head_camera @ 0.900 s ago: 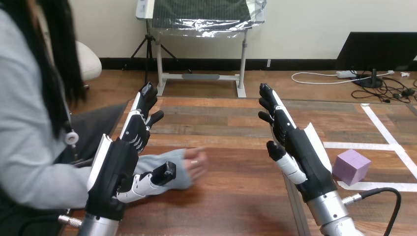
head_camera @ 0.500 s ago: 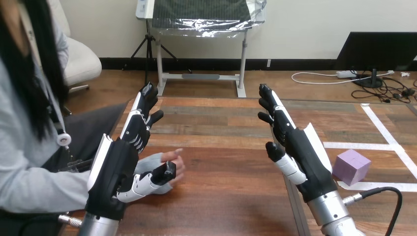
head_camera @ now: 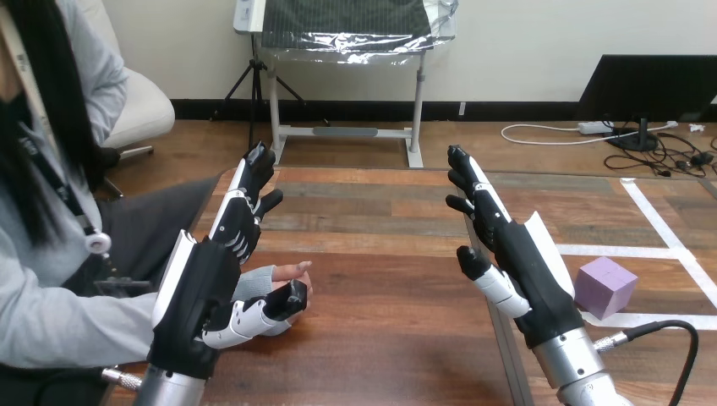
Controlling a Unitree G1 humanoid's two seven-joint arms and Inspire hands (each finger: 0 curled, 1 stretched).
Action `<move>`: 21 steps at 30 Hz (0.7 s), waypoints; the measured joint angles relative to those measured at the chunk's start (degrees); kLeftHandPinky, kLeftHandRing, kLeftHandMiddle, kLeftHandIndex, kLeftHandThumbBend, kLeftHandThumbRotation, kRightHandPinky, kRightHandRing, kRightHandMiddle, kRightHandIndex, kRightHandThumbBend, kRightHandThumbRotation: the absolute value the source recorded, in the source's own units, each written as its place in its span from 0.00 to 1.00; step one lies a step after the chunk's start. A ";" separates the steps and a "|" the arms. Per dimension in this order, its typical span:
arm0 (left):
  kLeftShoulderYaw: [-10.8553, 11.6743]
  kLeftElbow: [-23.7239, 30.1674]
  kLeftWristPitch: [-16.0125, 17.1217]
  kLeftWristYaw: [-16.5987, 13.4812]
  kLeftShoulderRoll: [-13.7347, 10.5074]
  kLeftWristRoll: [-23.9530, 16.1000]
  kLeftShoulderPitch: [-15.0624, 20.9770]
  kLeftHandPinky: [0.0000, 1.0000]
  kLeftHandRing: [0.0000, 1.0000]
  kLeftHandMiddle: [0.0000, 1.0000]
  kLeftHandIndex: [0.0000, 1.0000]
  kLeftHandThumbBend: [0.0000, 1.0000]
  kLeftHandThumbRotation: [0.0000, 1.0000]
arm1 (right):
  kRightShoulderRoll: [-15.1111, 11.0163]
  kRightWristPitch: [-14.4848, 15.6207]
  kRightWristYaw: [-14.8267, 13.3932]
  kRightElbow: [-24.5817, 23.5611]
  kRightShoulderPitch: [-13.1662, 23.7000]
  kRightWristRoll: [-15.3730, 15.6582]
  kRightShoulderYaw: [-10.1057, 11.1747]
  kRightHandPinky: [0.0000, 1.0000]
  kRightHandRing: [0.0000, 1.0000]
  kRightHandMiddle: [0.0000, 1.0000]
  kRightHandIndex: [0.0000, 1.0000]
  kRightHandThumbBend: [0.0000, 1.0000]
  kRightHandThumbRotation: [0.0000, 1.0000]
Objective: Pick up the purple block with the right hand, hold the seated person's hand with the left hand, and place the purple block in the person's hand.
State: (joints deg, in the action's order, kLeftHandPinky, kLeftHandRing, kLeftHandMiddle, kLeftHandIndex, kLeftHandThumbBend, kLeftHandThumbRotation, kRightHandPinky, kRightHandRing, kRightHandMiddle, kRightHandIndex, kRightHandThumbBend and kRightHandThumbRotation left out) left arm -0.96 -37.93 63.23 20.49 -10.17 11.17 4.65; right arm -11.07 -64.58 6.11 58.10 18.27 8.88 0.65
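Item, near edge: table point(head_camera: 380, 347), wooden, with both silver forearms coming up from it. Item, near left: left hand point(head_camera: 199, 283), back toward the camera, fingers straight and pointing to the far side, thumb stuck out to the right and open and empty. Item, just right of that hand: the person's hand point(head_camera: 289, 272), resting on the table at the end of a grey sleeve, tucked behind the thumb (whether thumb and hand touch cannot be told; nothing is curled round it). Item, near right: right hand point(head_camera: 520, 258), raised above the table, fingers straight and spread toward the far side, thumb out to the left, empty. Item, right of the right wrist: purple block point(head_camera: 603, 288), a cube sitting alone on the table beside a white tape line point(head_camera: 668, 233), close to the right hand but apart from it. Status, judged from the layout: no step is complete; the block is not yet picked up, the person's hand is not yet held, and the placing in the person's hand remains.
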 measured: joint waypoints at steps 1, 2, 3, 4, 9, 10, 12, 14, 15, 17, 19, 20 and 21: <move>0.03 0.00 0.00 -0.01 0.01 -0.04 0.00 0.93 0.99 1.00 0.99 1.00 0.67 | -0.07 0.00 -0.21 0.00 0.00 0.23 -0.01 0.91 0.98 1.00 1.00 1.00 0.99; 0.07 0.00 0.00 -0.02 0.02 -0.07 0.00 0.93 0.99 1.00 0.99 1.00 0.67 | -0.12 0.00 -0.41 0.00 0.00 0.43 -0.02 0.91 0.98 1.00 1.00 1.00 0.99; 0.10 0.00 0.00 -0.03 0.04 -0.08 0.00 0.93 0.99 1.00 0.99 1.00 0.67 | -0.17 0.00 -0.59 0.00 0.00 0.59 -0.02 0.91 0.98 1.00 1.00 1.00 0.99; 0.13 0.00 0.00 -0.05 0.06 -0.08 0.00 0.93 0.99 1.00 0.99 1.00 0.67 | -0.19 0.00 -0.71 0.00 0.00 0.68 -0.03 0.91 0.98 1.00 1.00 1.00 0.99; 0.39 0.00 0.01 -0.09 0.20 -0.08 0.00 0.93 0.99 1.00 0.99 1.00 0.67 | -0.22 0.00 -0.90 0.00 0.00 0.76 -0.03 0.91 0.98 1.00 1.00 1.00 0.98; 0.44 0.00 0.01 -0.09 0.22 -0.08 0.00 0.93 0.99 1.00 0.99 1.00 0.67 | -0.22 0.00 -0.91 0.00 0.00 0.76 -0.03 0.91 0.98 1.00 1.00 1.00 0.98; 0.55 0.00 0.01 -0.09 0.28 -0.08 0.00 0.93 0.99 1.00 0.99 1.00 0.68 | -0.21 0.00 -0.90 0.00 0.00 0.76 -0.06 0.91 0.98 1.00 1.00 1.00 0.98; 0.66 0.00 0.01 -0.09 0.34 -0.08 -0.01 0.93 0.98 1.00 0.99 1.00 0.68 | -0.21 -0.01 -0.90 0.00 0.00 0.76 -0.09 0.91 0.98 1.00 1.00 1.00 0.98; 0.72 0.00 0.01 -0.09 0.37 -0.08 -0.01 0.93 0.98 1.00 0.99 1.00 0.67 | -0.21 -0.01 -0.91 0.00 0.00 0.76 -0.11 0.91 0.98 1.00 1.00 1.00 0.98; 0.83 0.00 0.01 -0.10 0.43 -0.07 -0.01 0.93 0.98 1.00 0.99 1.00 0.67 | -0.21 -0.02 -0.91 0.00 0.00 0.80 -0.12 0.91 0.98 1.00 1.00 1.00 0.98; 0.93 0.00 0.01 -0.10 0.49 -0.07 -0.01 0.93 0.98 1.00 0.99 1.00 0.67 | -0.22 -0.02 -1.01 0.00 0.00 0.95 -0.12 0.91 0.97 1.00 1.00 1.00 0.99; 0.99 0.00 0.00 -0.10 0.53 -0.07 -0.01 0.93 0.98 1.00 0.99 1.00 0.67 | -0.22 -0.02 -1.12 0.00 0.00 1.07 -0.12 0.91 0.97 1.00 1.00 1.00 0.99; 1.05 0.00 0.00 -0.10 0.56 -0.07 -0.01 0.93 0.98 1.00 0.99 1.00 0.67 | -0.23 -0.02 -1.24 0.00 0.00 1.20 -0.12 0.91 0.97 1.00 1.00 1.00 0.99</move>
State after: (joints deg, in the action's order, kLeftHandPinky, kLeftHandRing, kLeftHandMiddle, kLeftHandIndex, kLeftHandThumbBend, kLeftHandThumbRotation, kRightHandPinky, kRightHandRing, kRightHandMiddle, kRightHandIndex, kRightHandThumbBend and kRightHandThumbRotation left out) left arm 0.10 -37.92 63.23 20.39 -9.60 11.09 4.64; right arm -11.29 -64.60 4.87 58.10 18.27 10.07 0.53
